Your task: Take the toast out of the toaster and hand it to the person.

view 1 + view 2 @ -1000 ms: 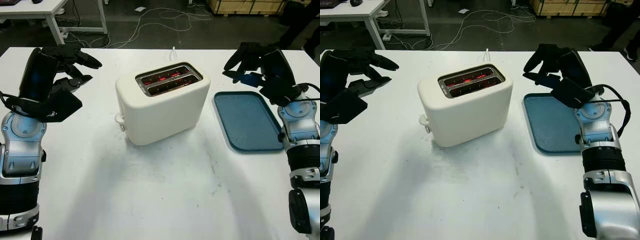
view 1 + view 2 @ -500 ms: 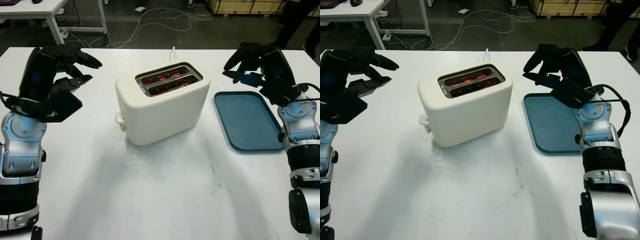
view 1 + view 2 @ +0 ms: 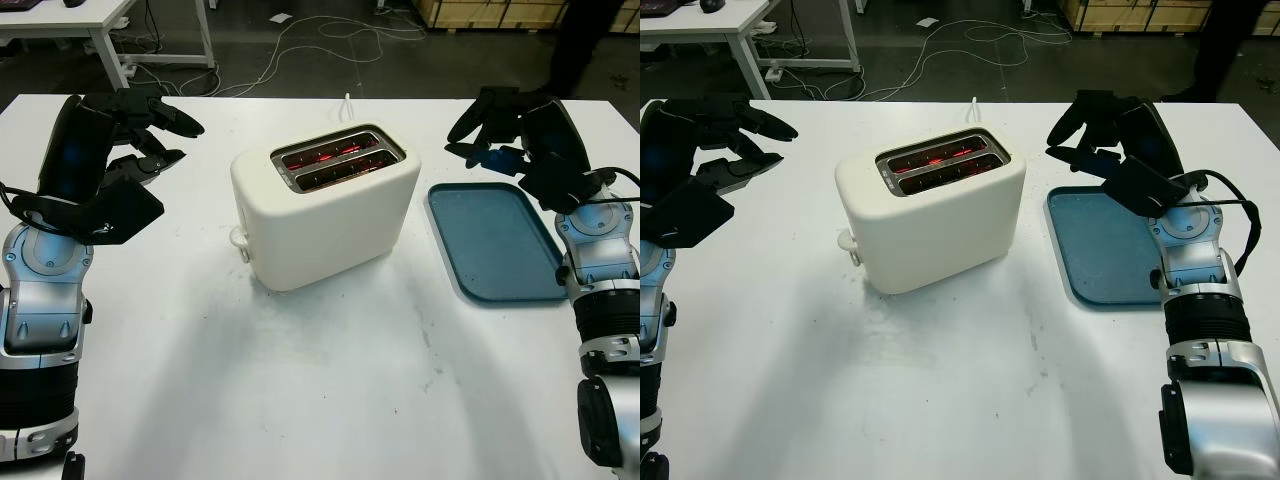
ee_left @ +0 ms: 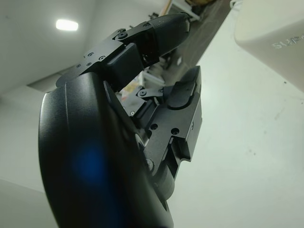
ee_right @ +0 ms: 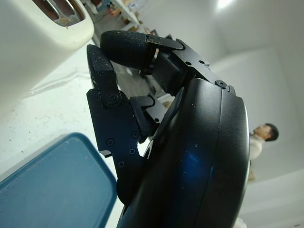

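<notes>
A cream two-slot toaster (image 3: 325,205) stands in the middle of the white table (image 3: 330,400). Its slots (image 3: 338,158) glow red inside, and nothing rises above them. My left hand (image 3: 165,135) hangs open in the air to the left of the toaster, holding nothing. My right hand (image 3: 480,130) is nearly closed, raised over the far end of the blue tray (image 3: 495,240) to the toaster's right. The left wrist view shows my fingers (image 4: 161,33) with a corner of the toaster (image 4: 275,33) beyond. A person (image 3: 580,40) in dark trousers stands past the table's far right corner.
The blue tray is bare. The toaster's white cord (image 3: 347,103) runs off the far table edge. Beyond the edge lie floor cables (image 3: 310,40), a second white table (image 3: 100,20) at the far left and a wooden pallet (image 3: 480,12).
The person beyond the far right corner has shifted a little. Both my hands and the toaster stay where they were.
</notes>
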`<action>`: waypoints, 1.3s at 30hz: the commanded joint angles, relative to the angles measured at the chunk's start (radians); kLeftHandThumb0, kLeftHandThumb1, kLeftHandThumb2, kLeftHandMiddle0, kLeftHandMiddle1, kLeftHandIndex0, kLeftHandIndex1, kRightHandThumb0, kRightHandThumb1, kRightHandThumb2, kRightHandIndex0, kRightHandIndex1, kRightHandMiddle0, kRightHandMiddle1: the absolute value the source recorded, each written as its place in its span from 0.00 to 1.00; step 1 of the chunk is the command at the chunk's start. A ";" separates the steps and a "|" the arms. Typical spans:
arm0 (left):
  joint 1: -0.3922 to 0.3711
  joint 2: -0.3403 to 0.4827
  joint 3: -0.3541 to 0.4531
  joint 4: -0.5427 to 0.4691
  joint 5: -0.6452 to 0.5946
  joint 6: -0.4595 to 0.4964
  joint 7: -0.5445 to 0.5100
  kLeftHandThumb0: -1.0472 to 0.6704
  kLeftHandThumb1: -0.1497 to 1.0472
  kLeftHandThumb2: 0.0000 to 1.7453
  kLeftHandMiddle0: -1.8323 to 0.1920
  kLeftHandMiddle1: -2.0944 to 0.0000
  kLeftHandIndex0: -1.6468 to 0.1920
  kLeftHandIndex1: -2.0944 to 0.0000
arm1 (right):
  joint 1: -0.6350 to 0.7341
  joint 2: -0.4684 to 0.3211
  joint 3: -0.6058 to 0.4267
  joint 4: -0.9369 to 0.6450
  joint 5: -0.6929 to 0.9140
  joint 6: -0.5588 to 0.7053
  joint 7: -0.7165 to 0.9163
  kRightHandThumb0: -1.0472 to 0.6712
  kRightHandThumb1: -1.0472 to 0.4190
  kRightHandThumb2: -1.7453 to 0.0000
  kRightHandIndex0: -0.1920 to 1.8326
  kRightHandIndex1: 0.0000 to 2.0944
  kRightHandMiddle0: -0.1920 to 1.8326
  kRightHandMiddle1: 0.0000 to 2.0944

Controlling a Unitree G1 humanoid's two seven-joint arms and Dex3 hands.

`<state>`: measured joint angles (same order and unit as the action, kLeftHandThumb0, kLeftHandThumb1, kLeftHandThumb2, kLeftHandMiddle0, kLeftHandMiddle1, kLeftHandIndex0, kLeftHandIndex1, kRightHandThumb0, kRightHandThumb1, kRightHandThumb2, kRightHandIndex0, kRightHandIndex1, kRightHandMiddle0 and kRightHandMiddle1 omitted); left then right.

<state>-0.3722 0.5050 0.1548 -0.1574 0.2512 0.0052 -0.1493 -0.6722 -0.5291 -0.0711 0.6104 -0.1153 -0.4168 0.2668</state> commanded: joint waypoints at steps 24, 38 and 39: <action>0.003 0.007 0.002 -0.012 0.002 0.010 -0.001 0.68 0.83 0.00 0.44 0.49 0.38 0.71 | -0.014 0.001 -0.014 0.003 0.031 0.008 0.000 0.36 0.09 0.98 0.57 0.61 0.56 0.39; 0.006 0.004 0.000 -0.015 0.017 0.007 0.004 0.67 0.83 0.00 0.44 0.49 0.37 0.72 | -0.252 -0.082 0.068 -0.027 -0.151 0.044 -0.029 0.31 0.15 1.00 0.60 0.39 0.63 0.12; 0.006 0.004 0.001 -0.013 0.017 0.004 0.006 0.67 0.83 0.00 0.44 0.49 0.37 0.72 | -0.272 -0.083 0.080 -0.036 -0.173 0.057 -0.034 0.30 0.15 1.00 0.60 0.39 0.63 0.11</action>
<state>-0.3715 0.5050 0.1549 -0.1692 0.2715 0.0231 -0.1493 -0.9137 -0.6052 -0.0073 0.5906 -0.2643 -0.3819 0.2429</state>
